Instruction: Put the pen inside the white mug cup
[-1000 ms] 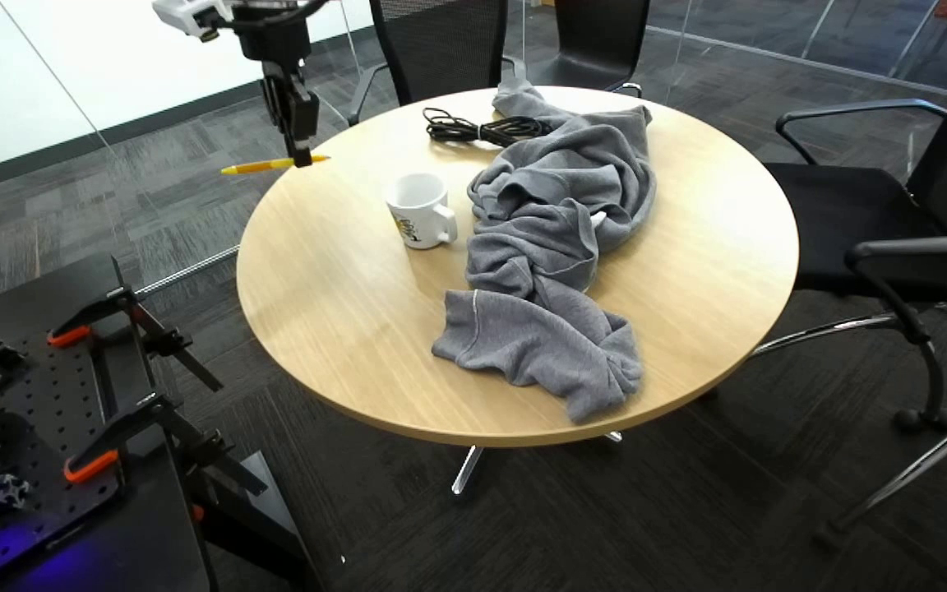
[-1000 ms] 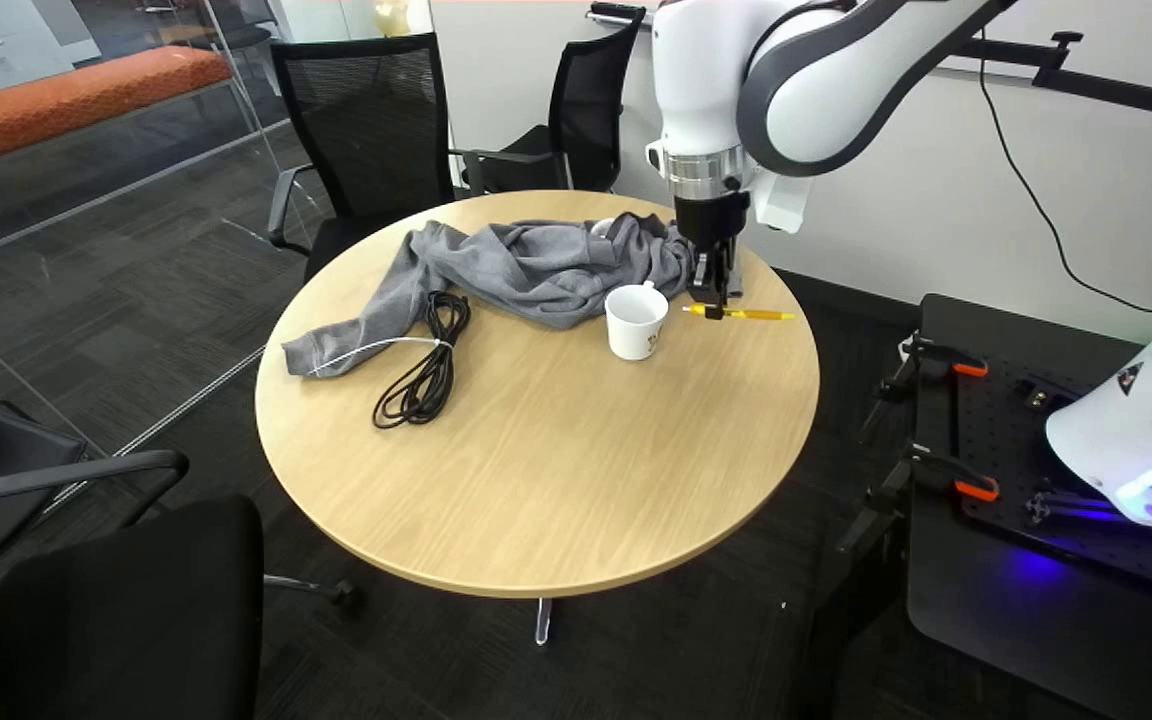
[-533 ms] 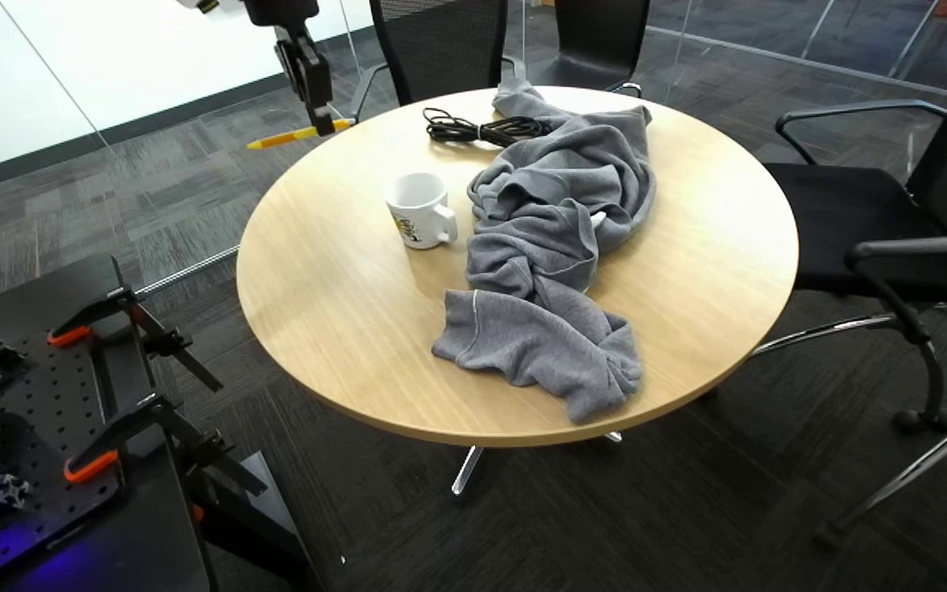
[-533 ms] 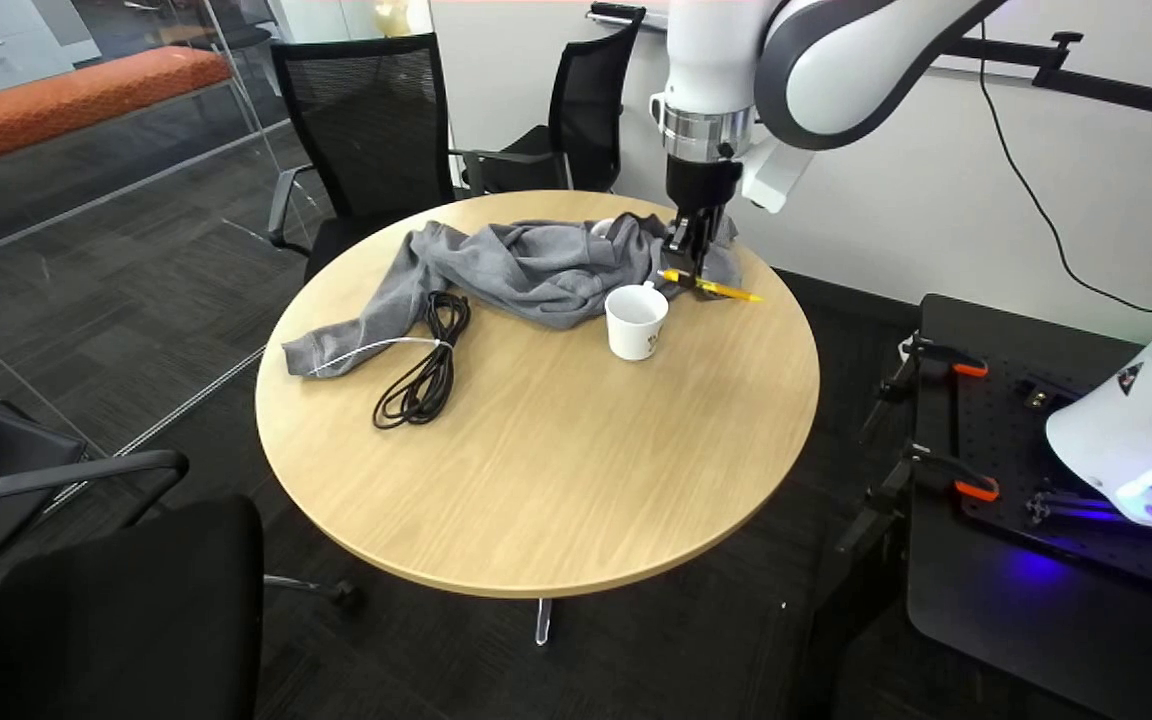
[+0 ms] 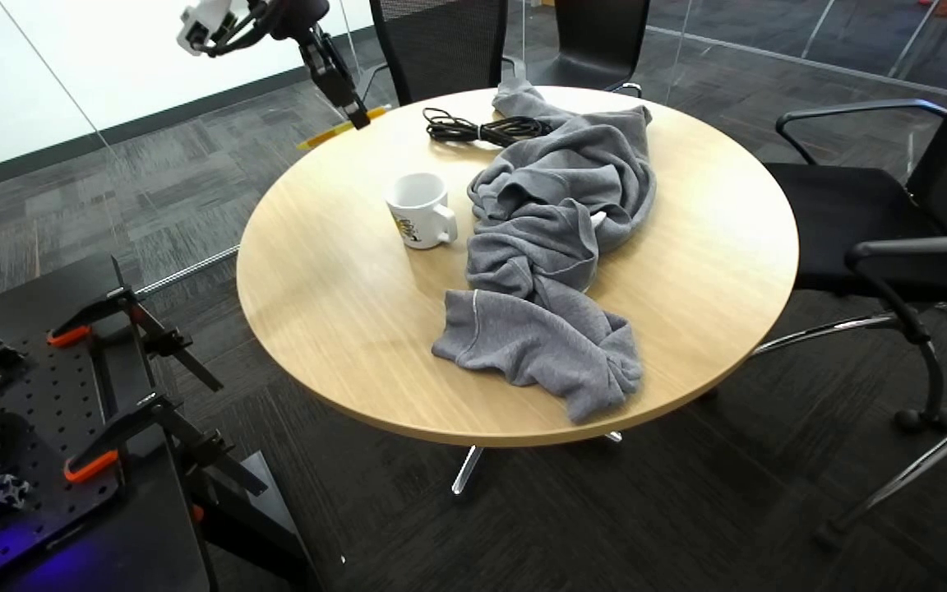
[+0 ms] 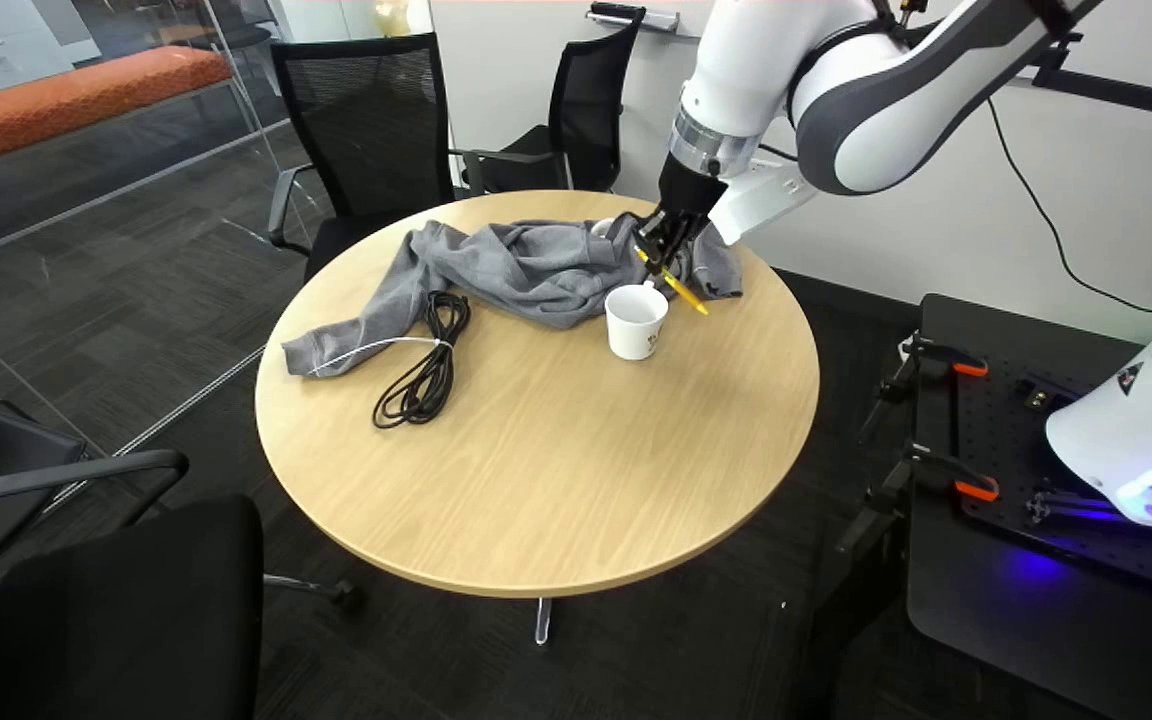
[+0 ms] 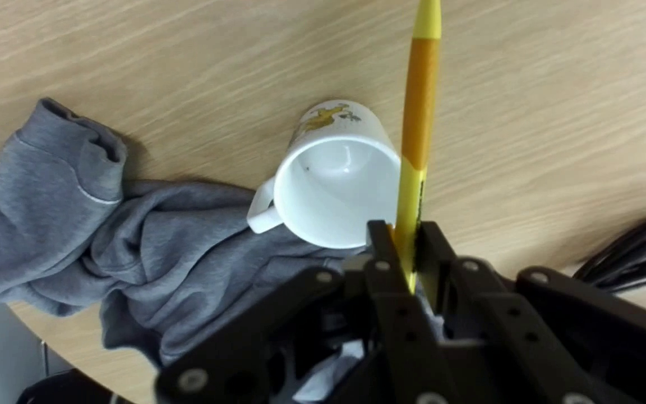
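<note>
The jaws pinch the yellow and orange pen (image 7: 419,106) up above the desk (image 6: 526,480), on a slant. The white mug (image 5: 416,215) stands upright, between the desk's middle and its edge nearest the robot base (image 6: 1141,430). A gray sweater (image 5: 539,247) lies just beside the mug.

High and well back, both exterior views share the round tabletop (image 5: 317,288); an exterior view faces past the white mug (image 5: 416,217) to black cable (image 5: 496,130), an exterior view past it to grey garment (image 6: 546,272); wrist view, close above, peers in!
</note>
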Tool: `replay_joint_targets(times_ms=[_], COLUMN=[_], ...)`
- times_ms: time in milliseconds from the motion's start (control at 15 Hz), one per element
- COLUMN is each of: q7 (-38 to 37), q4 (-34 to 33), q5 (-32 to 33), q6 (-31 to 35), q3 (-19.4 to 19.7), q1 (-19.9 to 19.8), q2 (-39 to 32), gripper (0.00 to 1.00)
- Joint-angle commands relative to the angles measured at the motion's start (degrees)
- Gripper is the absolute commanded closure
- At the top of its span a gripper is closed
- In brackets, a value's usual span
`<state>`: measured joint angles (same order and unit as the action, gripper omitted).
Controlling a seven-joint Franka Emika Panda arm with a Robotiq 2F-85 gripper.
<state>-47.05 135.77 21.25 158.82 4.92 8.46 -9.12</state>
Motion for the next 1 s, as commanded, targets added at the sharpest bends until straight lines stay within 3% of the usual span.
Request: replay_joint_targets(times_ms=[0, 67, 133, 267, 400, 467, 933], q7=[-15.87, -20.42, -13.53, -17.91, -18.40, -18.45, -52.90], q4=[-0.01, -1.01, -0.12, -0.49, -0.62, -0.64, -7.26], q5=[9.77, 12.95, 8.95, 11.76, 11.79, 11.79, 38.81], q6=[3.89, 3.44, 2.62, 2.71, 2.71, 2.71, 0.87], q3=[7.36, 10.16, 5.93, 8.85, 9.23, 9.24, 17.97], q1=[4.57, 6.42, 3.14, 4.97, 5.38, 5.53, 13.26], q2=[0.18, -0.07, -0.04, -0.04, -0.04, -0.04, -4.73], gripper=[0.96, 0.96, 0.84, 0.84, 0.84, 0.96, 0.96])
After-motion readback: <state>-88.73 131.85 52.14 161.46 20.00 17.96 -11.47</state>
